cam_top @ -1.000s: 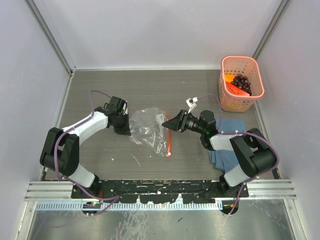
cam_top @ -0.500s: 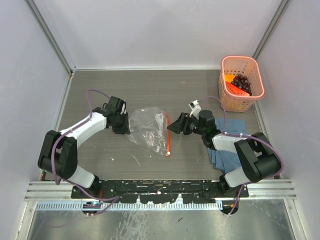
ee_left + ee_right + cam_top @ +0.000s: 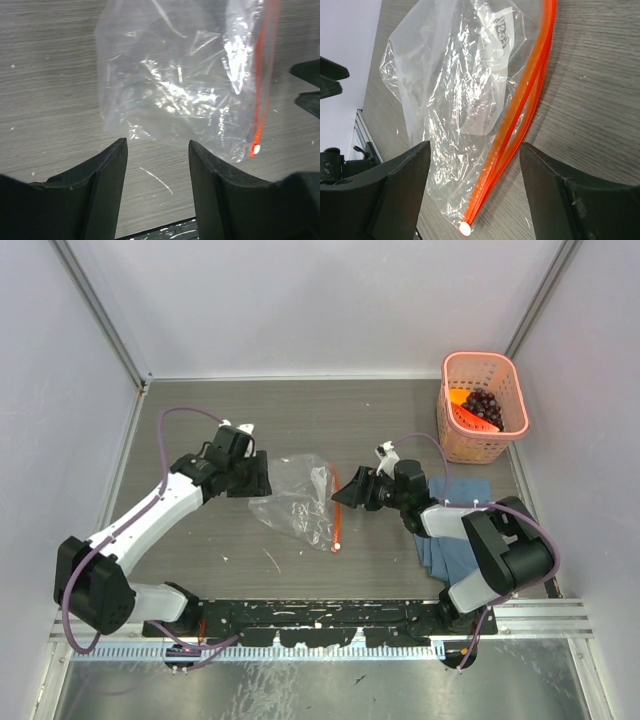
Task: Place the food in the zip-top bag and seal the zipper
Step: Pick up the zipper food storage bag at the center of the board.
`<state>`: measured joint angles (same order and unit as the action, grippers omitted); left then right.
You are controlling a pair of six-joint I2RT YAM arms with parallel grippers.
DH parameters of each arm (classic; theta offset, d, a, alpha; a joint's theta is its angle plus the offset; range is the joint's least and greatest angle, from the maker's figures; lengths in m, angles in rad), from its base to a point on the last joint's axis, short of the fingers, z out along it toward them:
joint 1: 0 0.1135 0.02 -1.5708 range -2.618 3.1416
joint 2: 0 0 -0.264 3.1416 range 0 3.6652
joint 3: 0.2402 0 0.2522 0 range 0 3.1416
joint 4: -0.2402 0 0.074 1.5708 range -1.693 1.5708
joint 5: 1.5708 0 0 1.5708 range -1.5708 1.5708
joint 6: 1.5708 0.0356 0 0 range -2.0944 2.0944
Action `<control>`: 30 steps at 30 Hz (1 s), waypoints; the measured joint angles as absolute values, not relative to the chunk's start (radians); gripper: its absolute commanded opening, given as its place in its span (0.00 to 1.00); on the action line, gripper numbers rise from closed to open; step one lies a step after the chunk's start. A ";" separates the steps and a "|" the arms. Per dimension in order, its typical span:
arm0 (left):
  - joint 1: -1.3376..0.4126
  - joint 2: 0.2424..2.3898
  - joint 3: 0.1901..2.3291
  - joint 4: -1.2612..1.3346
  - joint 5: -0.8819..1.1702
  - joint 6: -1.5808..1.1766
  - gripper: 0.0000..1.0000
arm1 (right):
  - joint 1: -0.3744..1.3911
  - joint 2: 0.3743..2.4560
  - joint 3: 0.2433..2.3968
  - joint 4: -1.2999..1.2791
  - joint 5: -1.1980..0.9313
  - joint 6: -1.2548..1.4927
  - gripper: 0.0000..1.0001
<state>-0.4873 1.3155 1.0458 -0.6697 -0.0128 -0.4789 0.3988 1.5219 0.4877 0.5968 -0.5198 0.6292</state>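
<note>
Blue cloth [image 3: 447, 545]: soft and folded, at 4 o'clock on the table [image 3: 200, 420], partly under the right arm.
Bag [image 3: 298, 498]: clear, thin, crinkly film. It lies flat and empty at the table's centre, mouth toward 3 o'clock.
Zipper [image 3: 338, 508]: narrow red-orange strip with a white dot at its near end. I cannot tell whether it is sealed.
Right gripper [image 3: 345, 494]: jaws spread, holding nothing, at 3 o'clock of the bag, just beside the zipper.
Left gripper [image 3: 255, 473]: jaws spread, empty, at 10 o'clock of the bag.
Basket [image 3: 452, 435]: pink plastic lattice at 1 o'clock.
Grape bunch [image 3: 485, 405]: dark and knobbly, inside the basket, well apart from the bag.
Orange piece [image 3: 458, 397]: smooth, beside the grapes; no green fruit shows.
Risk: the slick film may slide or bunch, and a pinch catching both of the 2 lips would keep the mouth shut.
</note>
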 measured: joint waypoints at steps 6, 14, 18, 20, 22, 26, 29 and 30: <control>-0.522 1.374 1.087 -0.635 0.020 -0.486 0.52 | 0.399 1.549 0.493 0.601 -0.520 0.632 0.79; -0.522 1.529 1.089 -0.580 0.034 -0.486 0.46 | 0.399 1.596 0.508 0.636 -0.525 0.654 0.79; -0.522 1.555 1.077 -0.556 0.027 -0.486 0.44 | 0.399 1.630 0.520 0.660 -0.530 0.665 0.79; -0.522 1.564 1.067 -0.546 0.022 -0.486 0.43 | 0.399 1.643 0.521 0.673 -0.537 0.673 0.79; -0.521 1.577 1.058 -0.537 0.019 -0.487 0.42 | 0.399 1.656 0.522 0.688 -0.544 0.685 0.79; -0.519 1.612 1.041 -0.513 0.019 -0.489 0.41 | 0.399 1.682 0.528 0.721 -0.562 0.704 0.79; -0.517 1.624 1.028 -0.506 0.019 -0.491 0.40 | 0.400 1.696 0.532 0.743 -0.572 0.715 0.79; -0.517 1.626 1.026 -0.504 0.019 -0.491 0.40 | 0.400 1.697 0.532 0.745 -0.574 0.718 0.79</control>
<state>-0.5167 1.6264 1.0256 -0.5041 0.0193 -0.4911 0.4000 1.6974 0.5323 0.7452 -0.5739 0.7181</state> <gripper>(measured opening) 0.404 0.789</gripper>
